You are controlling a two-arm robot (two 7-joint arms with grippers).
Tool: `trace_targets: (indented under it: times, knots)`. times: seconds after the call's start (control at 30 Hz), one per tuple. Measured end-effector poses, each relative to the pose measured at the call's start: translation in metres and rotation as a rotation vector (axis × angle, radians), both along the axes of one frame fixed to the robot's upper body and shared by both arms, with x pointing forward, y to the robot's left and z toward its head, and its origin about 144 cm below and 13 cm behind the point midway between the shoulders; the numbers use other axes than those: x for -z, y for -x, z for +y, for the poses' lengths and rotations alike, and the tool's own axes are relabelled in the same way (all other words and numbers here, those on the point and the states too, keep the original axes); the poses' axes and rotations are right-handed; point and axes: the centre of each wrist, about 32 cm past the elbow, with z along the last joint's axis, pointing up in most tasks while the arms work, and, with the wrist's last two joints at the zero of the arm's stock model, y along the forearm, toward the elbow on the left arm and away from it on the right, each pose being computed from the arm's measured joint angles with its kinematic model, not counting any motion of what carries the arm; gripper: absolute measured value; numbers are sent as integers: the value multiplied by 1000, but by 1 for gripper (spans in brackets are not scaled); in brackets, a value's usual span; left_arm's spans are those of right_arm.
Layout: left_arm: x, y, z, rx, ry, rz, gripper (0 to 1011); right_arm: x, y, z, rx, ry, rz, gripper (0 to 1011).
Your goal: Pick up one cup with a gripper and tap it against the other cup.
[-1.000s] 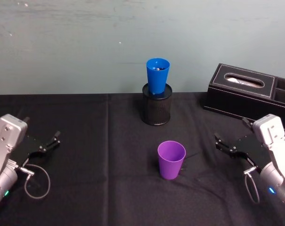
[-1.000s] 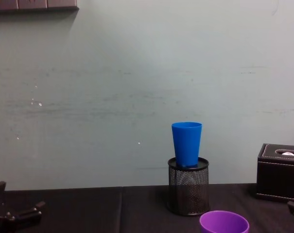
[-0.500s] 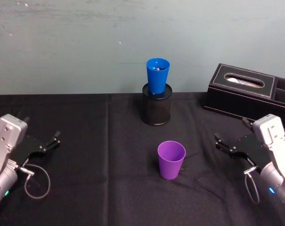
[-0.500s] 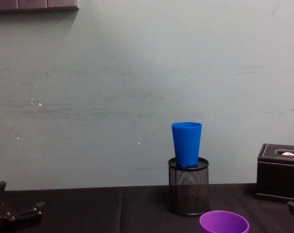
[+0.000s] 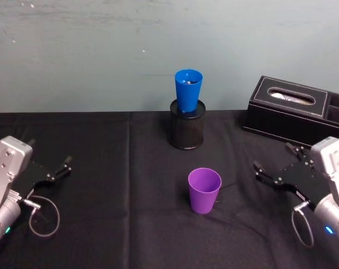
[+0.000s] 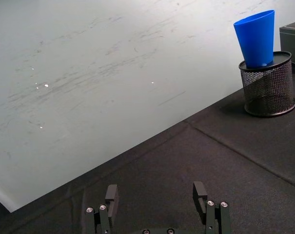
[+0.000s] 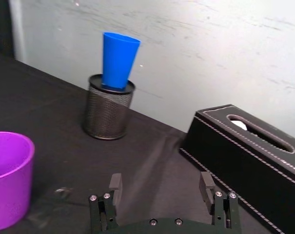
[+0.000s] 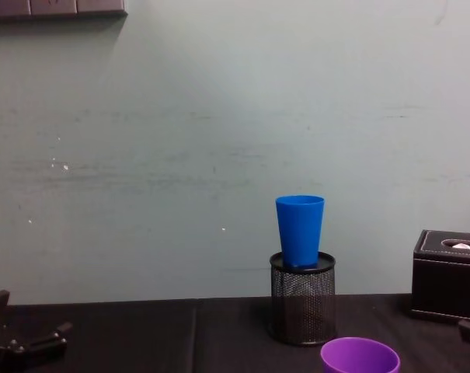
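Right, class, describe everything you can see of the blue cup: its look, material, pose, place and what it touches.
The blue cup is a smooth, plain, bright blue tumbler, plastic by its look, narrowing toward its base. It stands upright, mouth up, its base resting on top of the upturned black mesh pen holder at the back of the black-clothed table, near the wall. Only the holder touches it.

Office-like test bench: black-draped table (image 5: 102, 224), mesh pen holder (image 5: 186, 133), tissue box (image 5: 287, 112).

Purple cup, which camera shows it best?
The head view: the purple cup stands whole and upright on the black cloth, open mouth visible. The chest view cuts it off just below the rim; the right wrist view crops its side at the frame edge.
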Motion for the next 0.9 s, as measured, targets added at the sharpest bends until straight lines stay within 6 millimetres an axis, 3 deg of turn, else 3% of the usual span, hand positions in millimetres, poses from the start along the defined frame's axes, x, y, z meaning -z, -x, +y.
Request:
trace_targets:
  times: [0.53,0.9]
  knots:
    - [0,0,0,0,0,0,1000,-4,29,-38,-290,-139,194,1003]
    - [0,0,0,0,0,0,1000,13,30,-33,-460,-151,231,1003]
